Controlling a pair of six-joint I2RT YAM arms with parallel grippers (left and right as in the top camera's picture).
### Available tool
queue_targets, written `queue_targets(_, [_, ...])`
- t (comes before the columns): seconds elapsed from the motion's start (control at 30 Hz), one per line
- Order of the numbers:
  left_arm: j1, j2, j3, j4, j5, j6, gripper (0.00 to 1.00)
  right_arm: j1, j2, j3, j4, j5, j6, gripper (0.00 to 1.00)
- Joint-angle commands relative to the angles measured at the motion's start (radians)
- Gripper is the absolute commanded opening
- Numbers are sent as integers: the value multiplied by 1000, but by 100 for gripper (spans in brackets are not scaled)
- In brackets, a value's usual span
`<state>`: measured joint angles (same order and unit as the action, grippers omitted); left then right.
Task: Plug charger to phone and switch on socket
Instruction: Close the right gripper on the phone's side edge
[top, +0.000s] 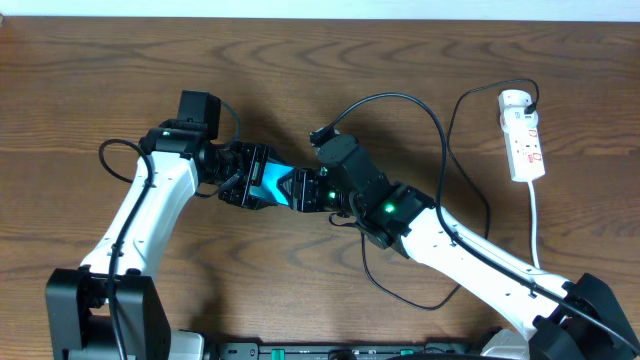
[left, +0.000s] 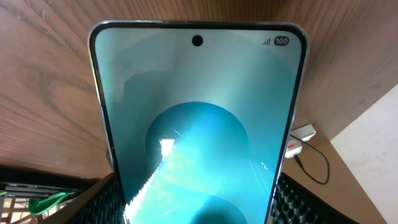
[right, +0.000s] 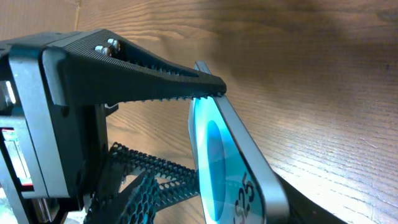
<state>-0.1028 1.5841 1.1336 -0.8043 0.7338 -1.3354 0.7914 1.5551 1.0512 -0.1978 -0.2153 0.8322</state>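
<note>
Overhead: the phone (top: 272, 185) sits about mid-table (top: 300, 60), cyan screen up, sandwiched between the two arms; the left gripper (top: 257, 182) has it from the left end, the right gripper (top: 302, 190) is butted up against the right end. The white power strip (top: 523, 135) lies way off at the far right edge, well apart from the phone, with its thick white cord (top: 535, 225) trailing down toward the robot; the charger (top: 454, 125) is a thin black cable coming off the strip's top end and looping over the wood toward the right arm; its small tip can't be picked out from here.

Left wrist: the phone (left: 196, 124) fills pretty much the whole view; the ribbed pads (left: 298, 202) press on both long edges, so the left pincer is clamped on the phone. The power strip (left: 303, 138) peeks out small to the right, with a bit of black cable just beside it.

Right wrist: the phone (right: 214, 155) shows nearly edge-on, "S25" readable on the screen; the upper finger (right: 137, 71) touches the phone's top edge with its tip, the meshy lower finger (right: 143, 180) sits below and behind. The fingers stand apart, but whether they're actually squeezing the phone can't be told.
</note>
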Motion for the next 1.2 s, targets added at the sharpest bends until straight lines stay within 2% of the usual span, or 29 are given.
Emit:
queue_targets(0.0, [-2,-7,13,-1,53,-6,7,12,3,14,-5,11,5,47])
queue_targets(0.4, [-2,-7,13,2,67,-5,7,34,3,14,-19,61,5,47])
queue_targets(0.5, [-2,-7,13,2,67,-5,7,35,3,14,-24,72,5,42])
queue_targets(0.77, [-2,-7,13,2,67,-5,7,35,32,14,-26,78,10,40])
queue_targets(0.97, [-2,-7,13,2,66,-4,7,35,55,14,-21,78,20,31])
queue_targets(1.17, [-2,-7,13,2,66,-4,7,35,55,14,-10,79,20,33])
